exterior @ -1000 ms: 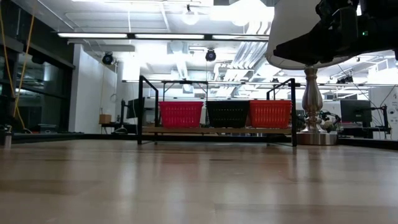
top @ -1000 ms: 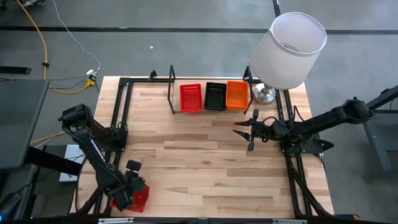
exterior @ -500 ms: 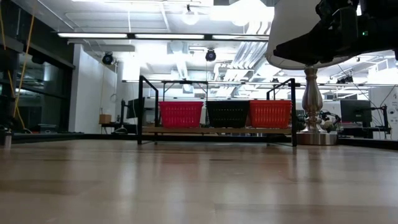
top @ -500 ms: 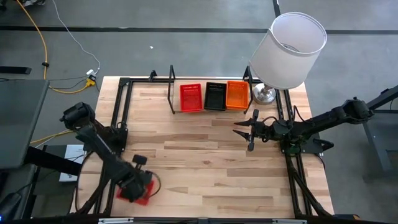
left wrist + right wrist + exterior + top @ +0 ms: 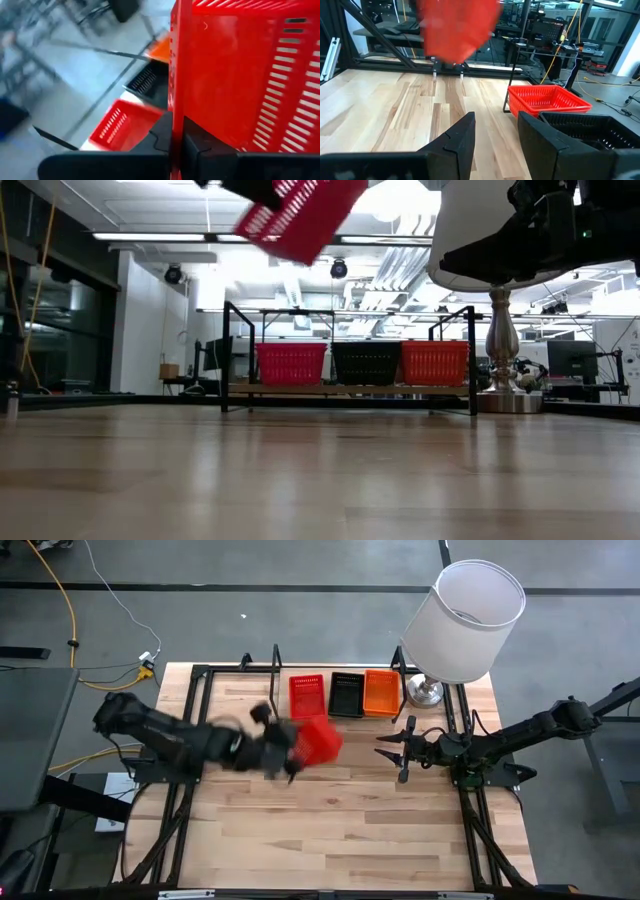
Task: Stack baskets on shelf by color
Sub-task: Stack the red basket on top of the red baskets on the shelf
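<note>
My left gripper (image 5: 291,747) is shut on a red basket (image 5: 319,740) and holds it high above the table's middle, just in front of the shelf (image 5: 277,690). The low view shows that basket (image 5: 300,210) tilted, well above the shelf (image 5: 348,388). On the shelf's wood base a red basket (image 5: 307,697), a black basket (image 5: 346,694) and an orange basket (image 5: 381,692) stand side by side on their bottoms. My right gripper (image 5: 400,750) waits open at the right, holding nothing. My left gripper pinches one side wall of the red basket (image 5: 175,107) at its rim, one finger inside the basket and one outside. The fingers (image 5: 197,145) come about level from the table's left. The basket is lifted clear of the table and tilted.
A lamp with a white shade (image 5: 465,620) and a silver foot (image 5: 424,692) stands at the far right, next to the shelf's right end. Black frame rails (image 5: 190,730) run along the table's left and right sides. Bare wood (image 5: 330,820) lies toward the near edge.
My left gripper has taken the red basket from the table's near left corner, lifted it clear and swung it up and toward the far edge, to just in front of the shelf. The basket now hangs tilted in the air.
</note>
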Robot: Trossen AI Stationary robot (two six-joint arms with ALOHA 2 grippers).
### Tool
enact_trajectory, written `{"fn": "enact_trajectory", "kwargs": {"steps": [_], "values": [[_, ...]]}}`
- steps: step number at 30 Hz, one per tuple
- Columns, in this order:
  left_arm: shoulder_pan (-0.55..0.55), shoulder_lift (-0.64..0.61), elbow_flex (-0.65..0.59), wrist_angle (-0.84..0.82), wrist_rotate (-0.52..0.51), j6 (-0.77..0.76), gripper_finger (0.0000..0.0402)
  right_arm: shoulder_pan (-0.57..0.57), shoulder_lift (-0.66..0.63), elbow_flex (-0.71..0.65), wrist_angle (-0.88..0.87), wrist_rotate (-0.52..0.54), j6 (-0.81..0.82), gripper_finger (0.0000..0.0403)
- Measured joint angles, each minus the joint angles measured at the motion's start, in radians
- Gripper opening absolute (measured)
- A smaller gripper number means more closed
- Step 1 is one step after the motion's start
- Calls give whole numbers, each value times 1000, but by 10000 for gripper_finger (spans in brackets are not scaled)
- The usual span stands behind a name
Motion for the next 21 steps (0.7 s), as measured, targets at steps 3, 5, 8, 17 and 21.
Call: {"fn": "enact_trajectory", "kwargs": {"steps": [3,5,8,17,21], "values": [[159,-11,7,120,112,-87,1,0,0,0,-3,3,0,135],[270,-12,7,141,205,-159,0,0,0,0,-4,5,0,135],[419,-4,-5,146,240,-295,0,0,0,0,-4,5,1,135],[535,17,-108,178,256,-566,0,0,0,0,-5,5,1,135],[500,53,-114,247,246,-583,0,0,0,0,-4,6,3,135]]}}
